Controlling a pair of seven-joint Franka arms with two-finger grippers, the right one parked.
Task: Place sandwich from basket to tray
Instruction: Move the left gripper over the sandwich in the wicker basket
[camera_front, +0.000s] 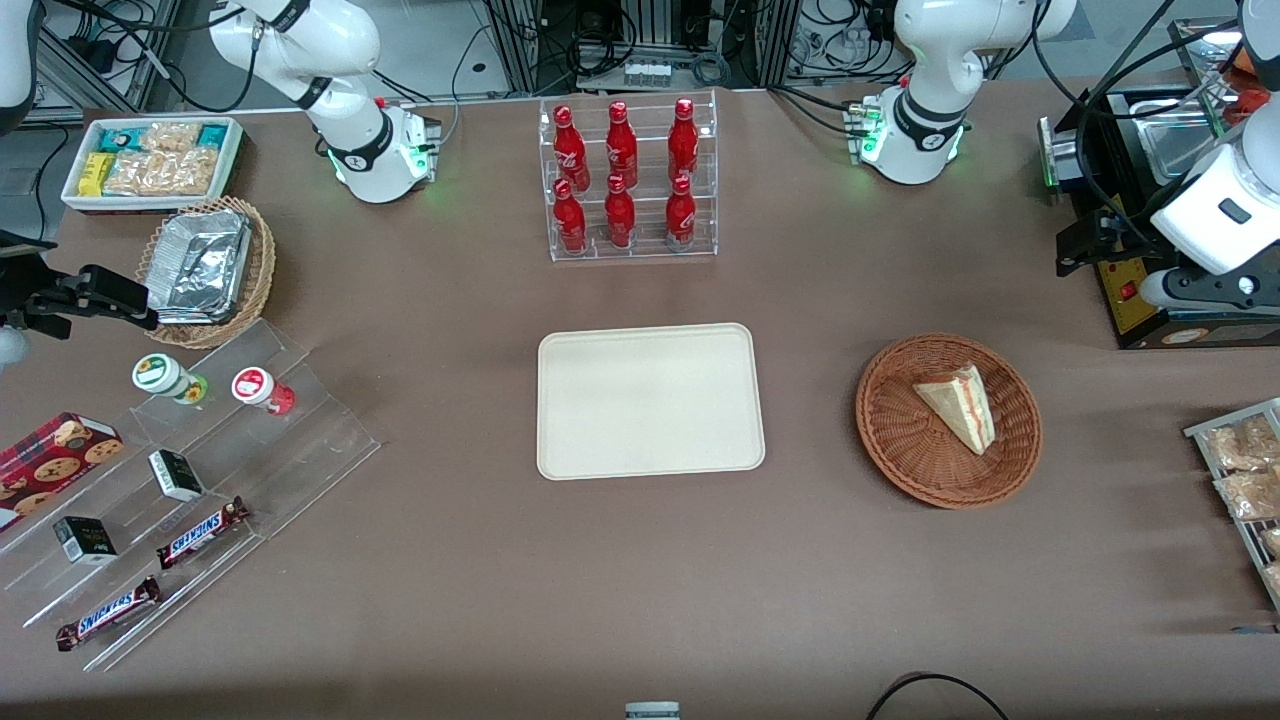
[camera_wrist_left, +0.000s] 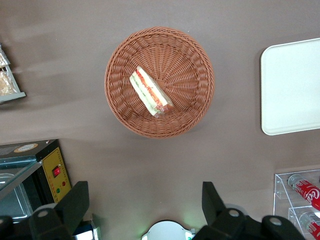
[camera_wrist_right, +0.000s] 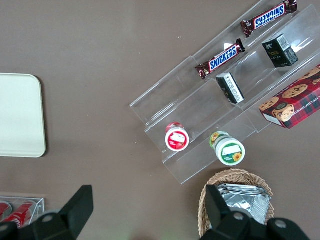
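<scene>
The sandwich (camera_wrist_left: 151, 92) lies in the round reddish-brown basket (camera_wrist_left: 190, 75), its striped red, orange and green cut edge up, resting off-centre on the woven floor. High above the table near it hangs the left gripper (camera_wrist_left: 145, 202), its two dark fingers (camera_wrist_left: 76, 204) spread wide apart with nothing between them; in the front view the gripper itself is plain to see at the working arm's end of the table. Beside the basket, toward the table's middle, sits the cream tray (camera_front: 650, 400), flat and bare. Farther from the front camera than the tray stands a clear tiered rack (camera_front: 632, 180) holding six red cola bottles in two rows. Toward the parked arm's end, a lighter tan wicker basket (camera_front: 258, 288) holds crumpled silver foil trays, and a white bin (camera_front: 150, 160) farther from the camera than it holds snack packets.
</scene>
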